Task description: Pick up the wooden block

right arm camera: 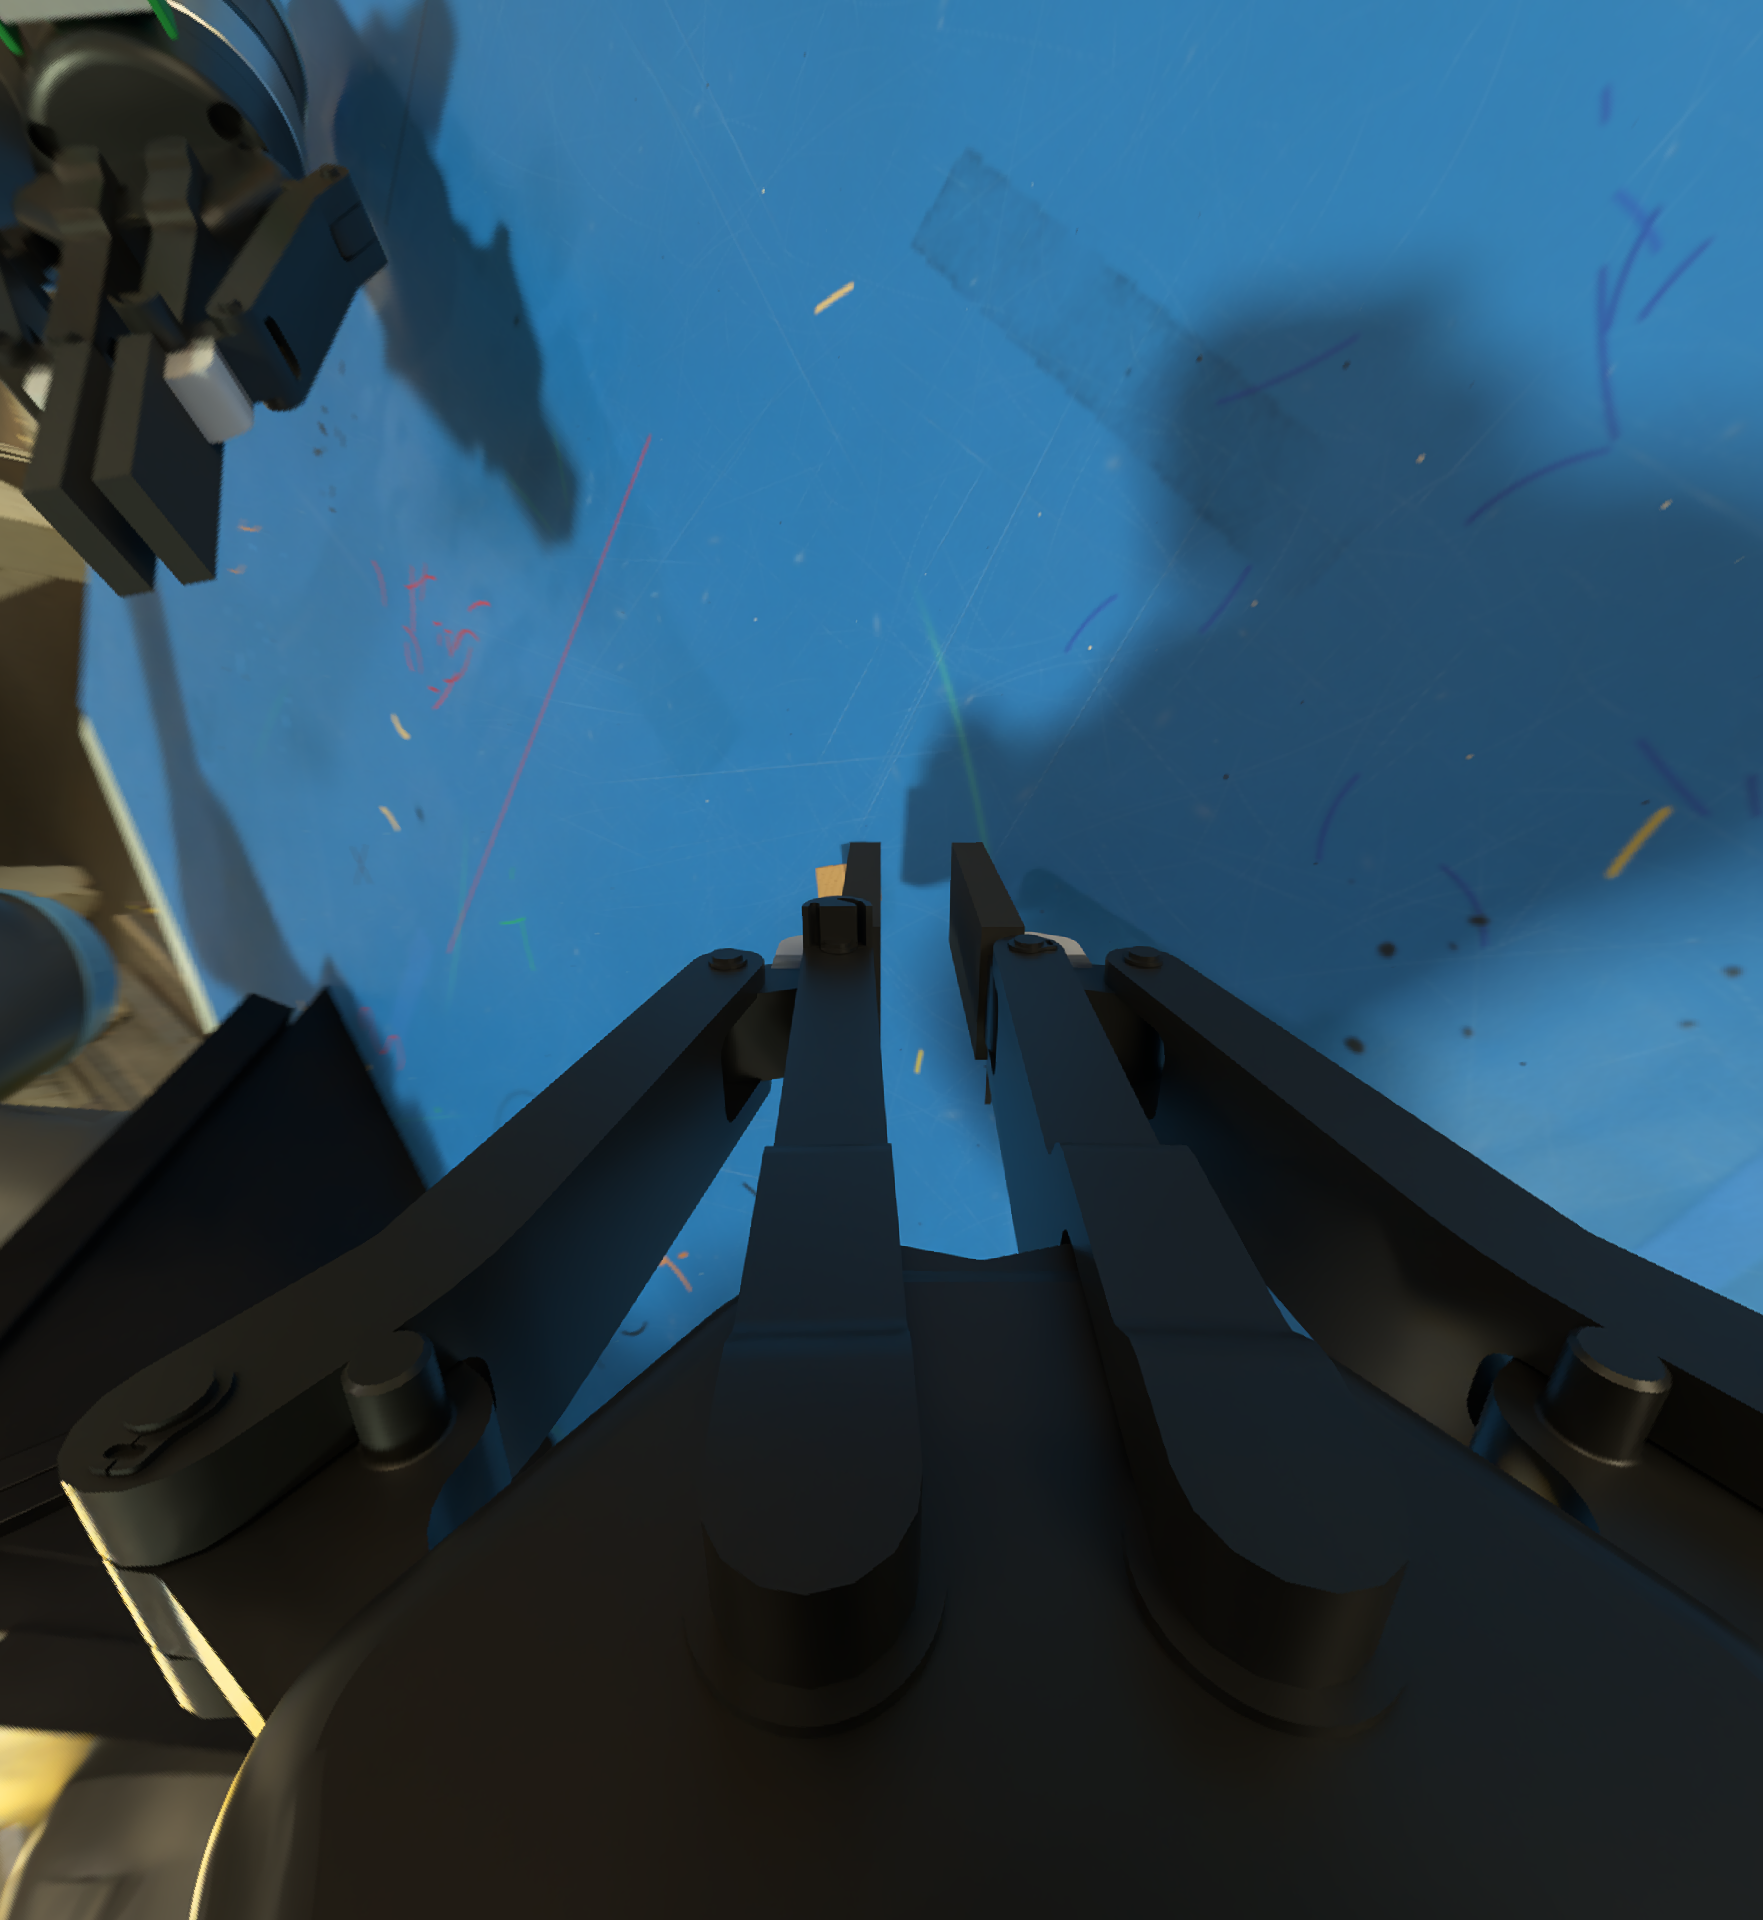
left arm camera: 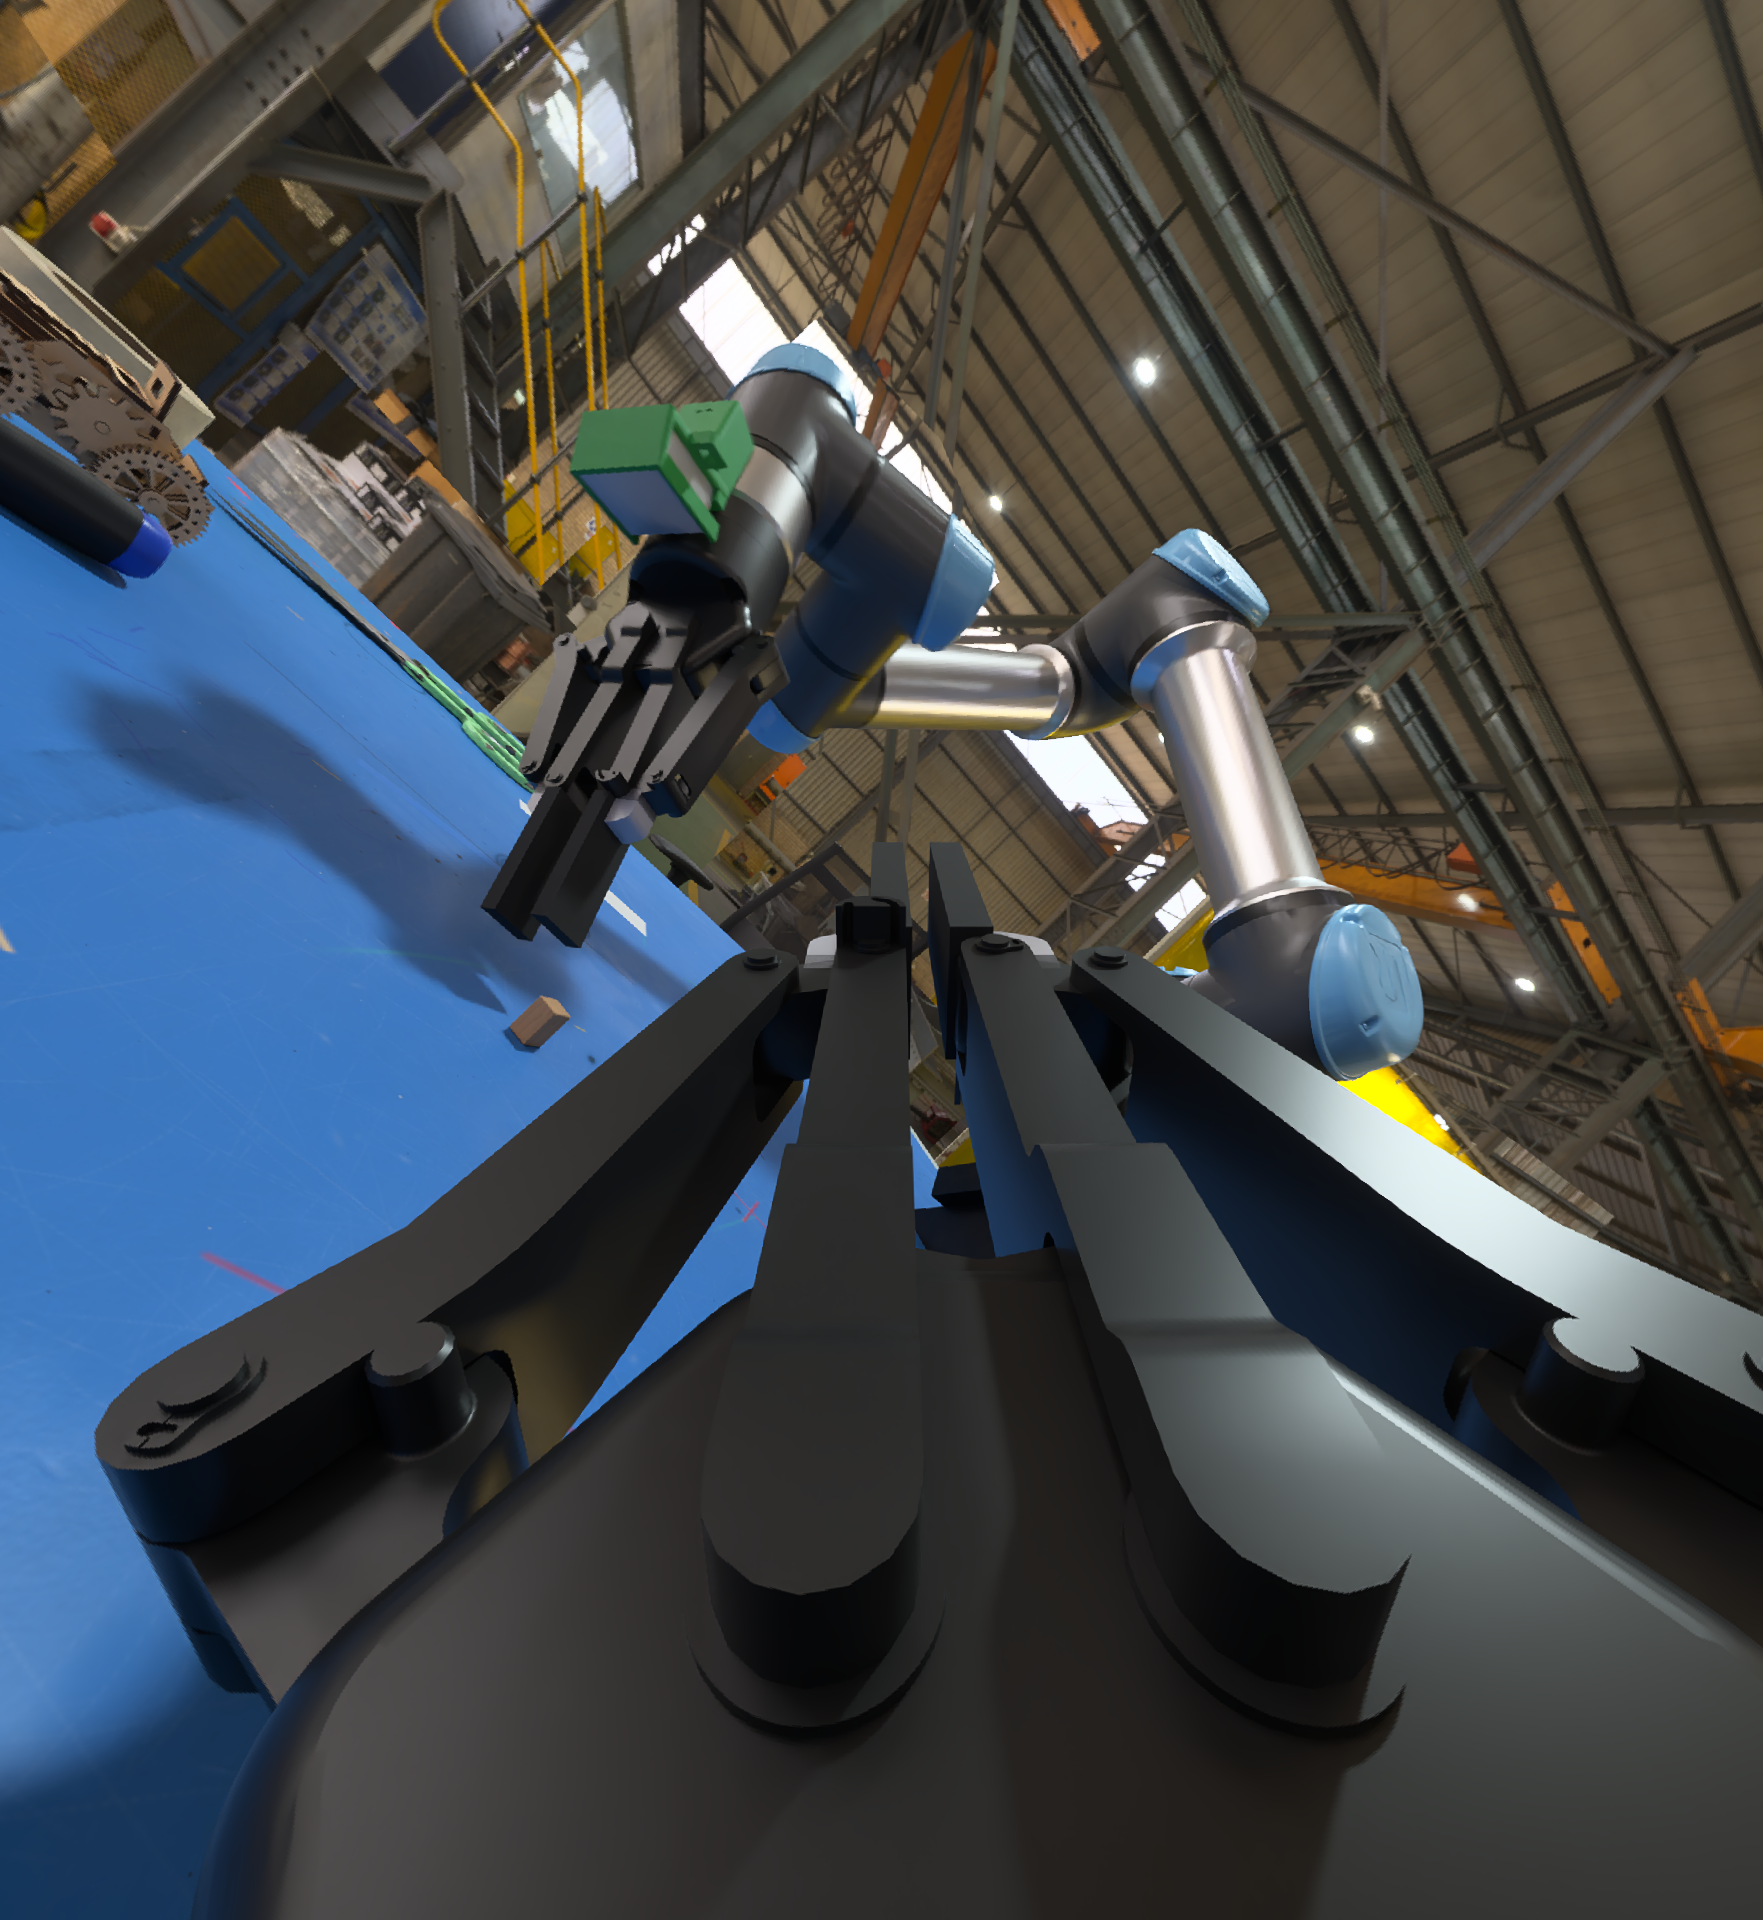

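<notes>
The wooden block is small and tan and lies on the blue table. In the left wrist view, my right gripper hangs just above and beyond the block, fingers together and holding nothing. In the right wrist view, only a corner of the block shows, just left of my right gripper; nothing sits between its fingers. My left gripper is shut and empty, off to the side of the block and pointing past the table's edge. It also shows at the top left of the right wrist view.
Wooden gears and a black cylinder with a blue cap lie at the table's far left. A green part sits at the table's far edge. The right arm reaches in from beyond that edge. Tan slivers lie on the table.
</notes>
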Controlling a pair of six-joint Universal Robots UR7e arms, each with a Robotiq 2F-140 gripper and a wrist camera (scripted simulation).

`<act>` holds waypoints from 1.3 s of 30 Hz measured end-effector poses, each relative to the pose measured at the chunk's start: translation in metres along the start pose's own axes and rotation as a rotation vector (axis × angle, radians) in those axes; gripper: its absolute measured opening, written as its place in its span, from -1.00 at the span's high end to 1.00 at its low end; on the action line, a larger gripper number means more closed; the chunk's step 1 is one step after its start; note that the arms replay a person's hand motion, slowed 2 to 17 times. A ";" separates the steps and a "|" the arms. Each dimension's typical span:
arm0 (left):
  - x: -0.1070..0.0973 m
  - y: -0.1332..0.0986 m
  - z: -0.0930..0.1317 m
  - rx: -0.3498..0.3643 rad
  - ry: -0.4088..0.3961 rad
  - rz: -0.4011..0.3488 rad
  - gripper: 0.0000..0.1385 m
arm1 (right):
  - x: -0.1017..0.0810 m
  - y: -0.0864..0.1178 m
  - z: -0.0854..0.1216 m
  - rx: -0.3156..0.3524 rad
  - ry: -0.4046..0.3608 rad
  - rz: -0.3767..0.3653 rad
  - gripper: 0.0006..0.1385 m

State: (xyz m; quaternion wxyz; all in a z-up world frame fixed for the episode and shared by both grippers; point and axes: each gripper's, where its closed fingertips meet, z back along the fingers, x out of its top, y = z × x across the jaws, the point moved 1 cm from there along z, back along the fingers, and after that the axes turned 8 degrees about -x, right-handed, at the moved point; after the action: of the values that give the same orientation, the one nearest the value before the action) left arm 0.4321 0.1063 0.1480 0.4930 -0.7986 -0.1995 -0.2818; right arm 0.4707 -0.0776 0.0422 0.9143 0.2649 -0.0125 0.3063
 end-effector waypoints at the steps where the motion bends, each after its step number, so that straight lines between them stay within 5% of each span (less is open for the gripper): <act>1: 0.000 0.000 0.000 0.001 -0.001 -0.001 0.90 | 0.001 -0.001 0.001 -0.031 -0.011 0.018 0.73; 10: 0.003 0.001 0.004 0.016 -0.020 -0.007 0.90 | -0.003 0.016 0.010 -0.336 -0.101 0.214 0.67; 21: 0.005 0.001 0.006 0.035 -0.027 -0.014 0.90 | -0.014 0.033 -0.009 -0.519 -0.104 0.281 0.50; 39: 0.006 0.005 0.009 0.067 -0.037 -0.001 0.90 | -0.009 0.028 -0.036 -0.578 -0.100 0.240 0.57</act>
State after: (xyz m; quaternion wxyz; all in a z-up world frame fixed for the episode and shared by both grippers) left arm 0.4414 0.1124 0.1455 0.5157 -0.7866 -0.2184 -0.2601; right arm 0.4421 -0.0460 0.0233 0.9072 0.0056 -0.1754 0.3825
